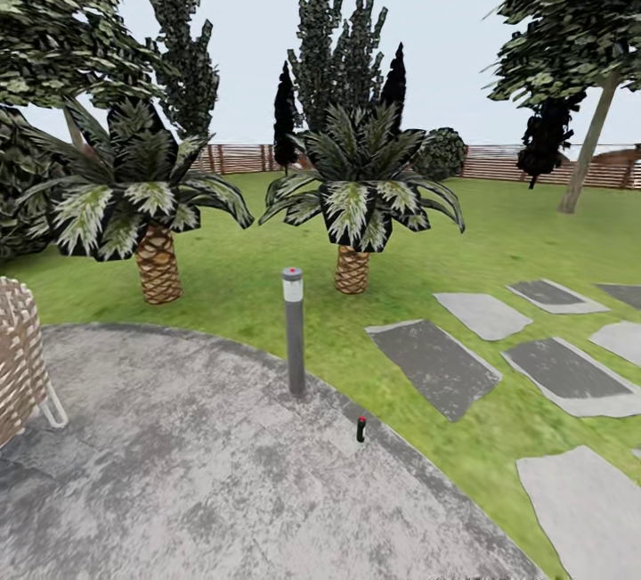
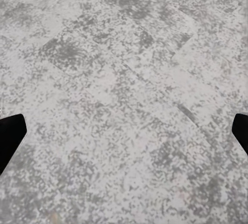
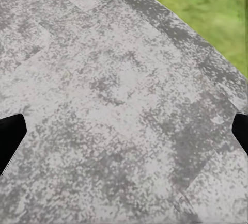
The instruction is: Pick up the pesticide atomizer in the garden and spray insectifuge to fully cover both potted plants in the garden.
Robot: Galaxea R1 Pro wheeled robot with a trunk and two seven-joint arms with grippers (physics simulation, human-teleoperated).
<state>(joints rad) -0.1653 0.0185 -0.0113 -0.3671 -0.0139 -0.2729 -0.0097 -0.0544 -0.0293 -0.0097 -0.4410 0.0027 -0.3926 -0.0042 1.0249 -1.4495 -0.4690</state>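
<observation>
The head view looked over a round grey patio bordered by lawn. The pesticide atomizer, small and dark, stood upright near the patio's edge, close to a tall grey bollard lamp. Two palms, stepping stones and a slatted fence lay beyond; a wicker seat stood on the patio. From the left wrist, the left gripper hung released over mottled paving. From the right wrist, the right gripper was likewise spread wide, with the atomizer's base well ahead at the frame edge.
</observation>
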